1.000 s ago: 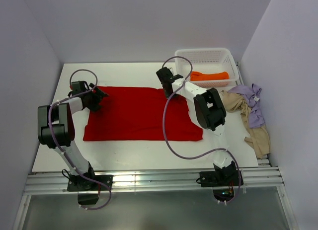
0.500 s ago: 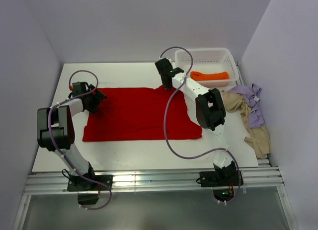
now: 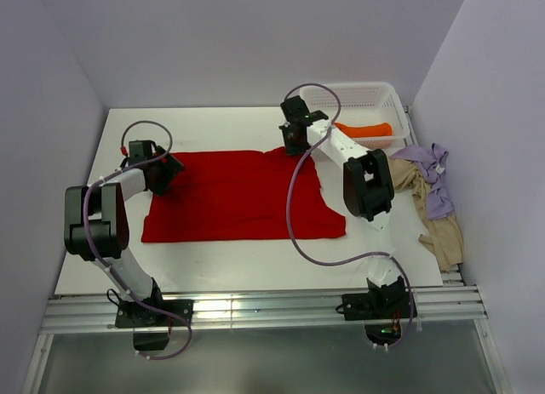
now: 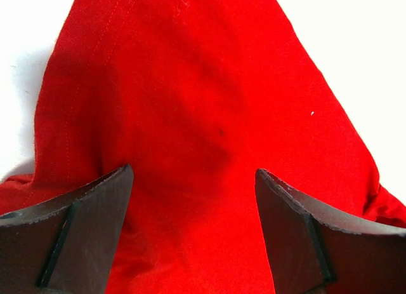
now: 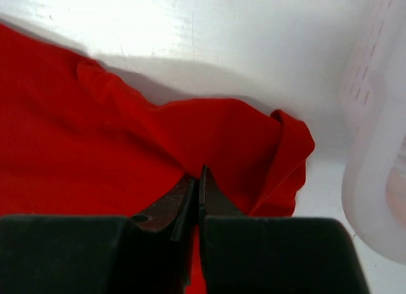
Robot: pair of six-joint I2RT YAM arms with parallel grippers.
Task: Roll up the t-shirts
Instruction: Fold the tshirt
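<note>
white table (image 3: 213, 126) carries the red t-shirt (image 3: 238, 198), spread flat across its middle. our right gripper (image 5: 198, 174) is pinched together on a puckered fold at the shirt's far right corner, beside the basket (image 3: 375, 96). our left gripper (image 4: 193, 173) stands wide apart over the far left corner. an orange t-shirt (image 3: 366, 130) lies in the basket; a beige t-shirt (image 3: 443, 232) and a lavender t-shirt (image 3: 436, 190) heap at the table's right edge.
</note>
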